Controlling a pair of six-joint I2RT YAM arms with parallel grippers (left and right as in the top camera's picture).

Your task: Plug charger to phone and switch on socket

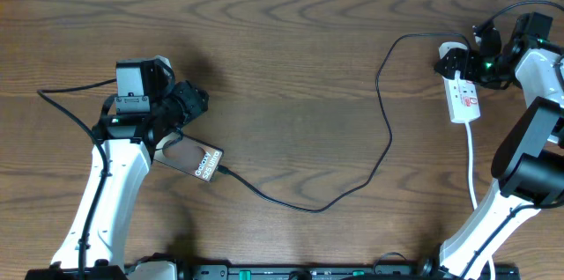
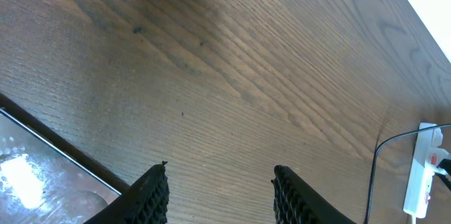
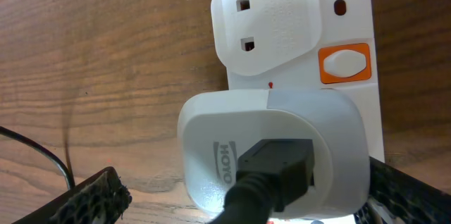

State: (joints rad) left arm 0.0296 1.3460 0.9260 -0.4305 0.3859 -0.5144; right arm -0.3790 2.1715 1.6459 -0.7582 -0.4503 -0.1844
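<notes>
The phone [image 1: 202,162], a dark slab with white "Galaxy" lettering, lies at the left of the table. The charger's black cable [image 1: 386,130] meets the phone's right end with its plug tip [image 1: 222,171] and runs to a white adapter [image 3: 275,139] seated in the socket strip [image 1: 463,97]. My left gripper [image 1: 179,132] is open and empty high above the table, beyond the phone's far edge; the phone shows at lower left in the left wrist view [image 2: 35,171]. My right gripper [image 3: 246,203] is open, with a finger on each side of the adapter. The strip's orange-framed switch [image 3: 345,64] lies just beyond.
An empty socket sits in the strip beyond the adapter. The strip's white cord [image 1: 471,165] runs toward the front right. The strip also shows far right in the left wrist view [image 2: 423,182]. The right arm's base [image 1: 529,170] stands at the front edge, right of centre.
</notes>
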